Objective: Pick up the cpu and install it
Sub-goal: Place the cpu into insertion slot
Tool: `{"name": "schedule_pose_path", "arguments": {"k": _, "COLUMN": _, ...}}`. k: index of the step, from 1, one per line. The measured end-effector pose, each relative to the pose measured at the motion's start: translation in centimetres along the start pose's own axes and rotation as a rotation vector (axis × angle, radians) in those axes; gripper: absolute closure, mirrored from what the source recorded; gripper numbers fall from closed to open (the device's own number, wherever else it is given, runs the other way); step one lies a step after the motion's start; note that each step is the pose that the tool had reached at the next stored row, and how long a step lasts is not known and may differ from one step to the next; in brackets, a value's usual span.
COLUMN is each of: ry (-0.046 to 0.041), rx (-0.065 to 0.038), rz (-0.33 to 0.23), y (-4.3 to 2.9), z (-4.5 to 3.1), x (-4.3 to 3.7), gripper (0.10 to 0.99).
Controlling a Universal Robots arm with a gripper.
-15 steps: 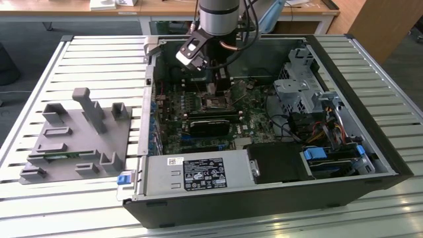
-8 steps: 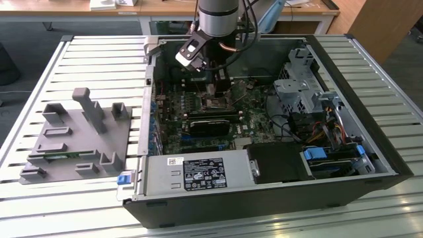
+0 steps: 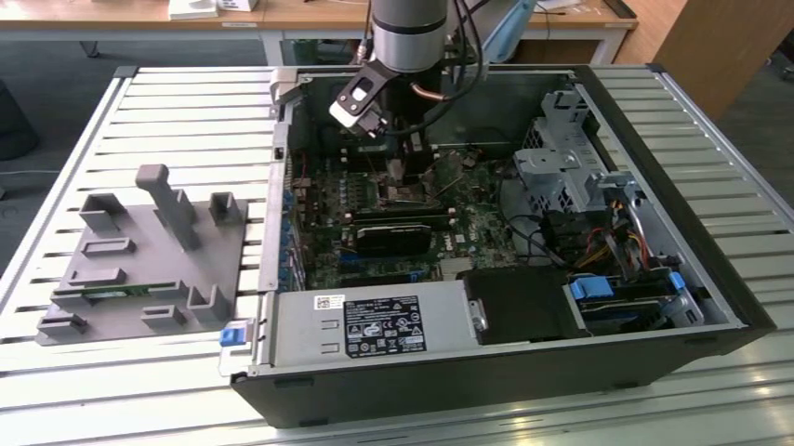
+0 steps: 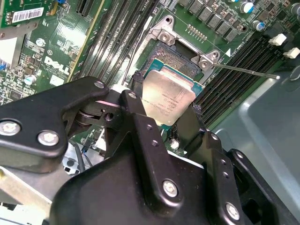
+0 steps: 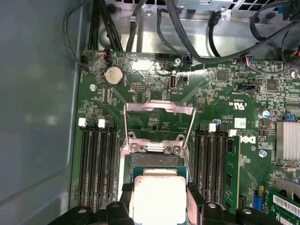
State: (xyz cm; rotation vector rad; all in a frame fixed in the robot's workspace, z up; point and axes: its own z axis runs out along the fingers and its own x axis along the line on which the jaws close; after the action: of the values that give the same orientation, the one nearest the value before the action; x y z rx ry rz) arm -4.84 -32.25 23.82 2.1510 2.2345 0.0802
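Observation:
The cpu point(image 4: 167, 99), a flat square chip with a silver-grey top and a pale rim, sits between my gripper's point(image 4: 165, 110) two black fingers point(image 4: 136, 101), which are shut on its opposite edges. The same cpu point(image 5: 158, 197) and gripper point(image 5: 159, 202) appear in the first wrist view. The chip hangs just over the open socket point(image 4: 180, 58) on the green motherboard, whose metal bracket point(image 5: 159, 117) is swung up and open. Whether the chip touches the socket I cannot tell. In the exterior view the gripper point(image 3: 403, 167) reaches down into the open computer case over the socket point(image 3: 403, 192).
Black memory slots point(image 5: 93, 159) flank the socket on both sides. Cables point(image 5: 187, 42) hang near the board's edge beside the grey case wall point(image 5: 37, 103). On the slatted table a grey tray point(image 3: 137, 269) lies at the exterior view's left. A power supply point(image 3: 372, 325) fills the case's near side.

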Motion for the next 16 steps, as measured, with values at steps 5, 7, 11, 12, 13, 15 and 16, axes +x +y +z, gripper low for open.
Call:
{"name": "schedule_pose_path", "arguments": {"k": 5, "ry": 0.0, "rx": 0.0, "rz": 0.0, "y": -0.02, "z": 0.19, "x": 0.0, "gripper": 0.553}}
{"name": "schedule_pose_path", "arguments": {"k": 7, "ry": 0.0, "rx": 0.0, "rz": 0.0, "y": -0.03, "z": 0.26, "x": 0.0, "gripper": 0.553}}
{"name": "schedule_pose_path", "arguments": {"k": 11, "ry": 0.0, "rx": 0.0, "rz": 0.0, "y": -0.05, "z": 0.41, "x": 0.0, "gripper": 0.553}}
{"name": "schedule_pose_path", "arguments": {"k": 12, "ry": 0.0, "rx": 0.0, "rz": 0.0, "y": -0.05, "z": 0.44, "x": 0.0, "gripper": 0.553}}
{"name": "schedule_pose_path", "arguments": {"k": 13, "ry": 0.0, "rx": 0.0, "rz": 0.0, "y": -0.06, "z": 0.48, "x": 0.0, "gripper": 0.553}}
{"name": "schedule_pose_path", "arguments": {"k": 15, "ry": 0.0001, "rx": 0.0, "rz": 0.0, "y": -0.07, "z": 0.55, "x": 0.0, "gripper": 0.553}}
{"name": "schedule_pose_path", "arguments": {"k": 16, "ry": 0.0, "rx": 0.0, "rz": 0.0, "y": -0.07, "z": 0.58, "x": 0.0, "gripper": 0.553}}
